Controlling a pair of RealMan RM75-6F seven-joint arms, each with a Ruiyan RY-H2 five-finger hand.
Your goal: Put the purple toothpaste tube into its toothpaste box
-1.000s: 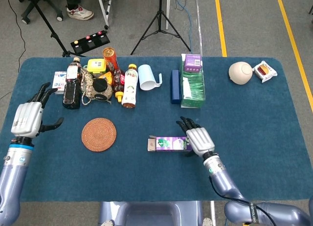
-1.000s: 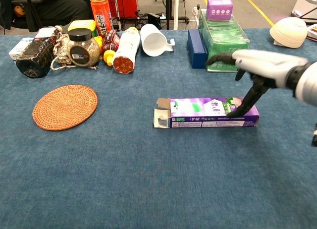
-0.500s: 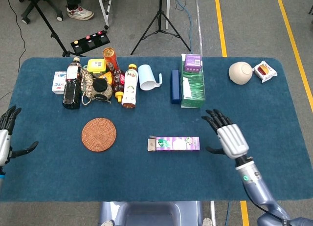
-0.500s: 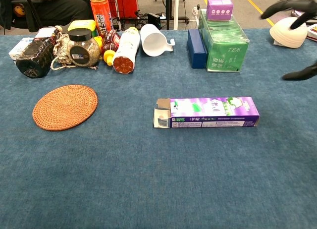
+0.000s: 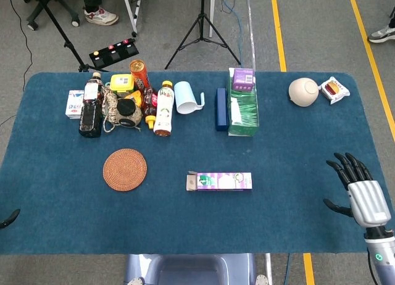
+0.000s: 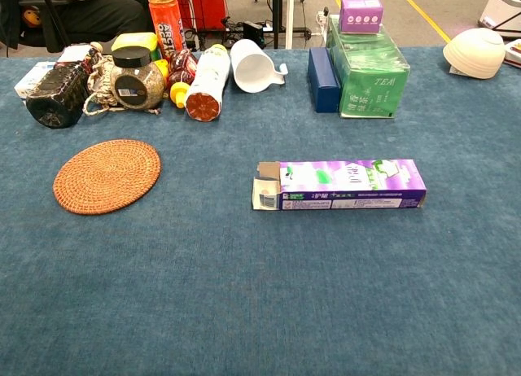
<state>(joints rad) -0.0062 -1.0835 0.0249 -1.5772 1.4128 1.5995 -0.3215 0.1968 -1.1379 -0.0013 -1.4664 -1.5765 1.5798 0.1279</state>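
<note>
1. Our right hand (image 5: pixel 364 198) hovers at the table's right edge, fingers spread and holding nothing, well apart from the work; it shows only in the head view.
2. Of our left hand (image 5: pixel 7 218) we see no more than a dark fingertip at the far left edge, so we cannot tell whether it is spread or curled.
3. The purple toothpaste box (image 6: pixel 342 184) lies flat on the blue table (image 6: pixel 244 311) near the middle, long side toward us, its left end flap open.
4. Something pale shows inside that open end; we judge it the toothpaste tube (image 6: pixel 266 198) already seated, though the pictures do not settle this.
5. We judge the insertion done, or nearly so. If anything remains, it is to push the tube fully home and fold the flap, steadying the box's far end so it does not slide.
6. Just left of the box sits a woven coaster (image 6: pixel 107 175); behind the toothpaste box stand a green tea box (image 6: pixel 368 73) and a white mug (image 6: pixel 254 65), all clear of any approach from the right.
</note>
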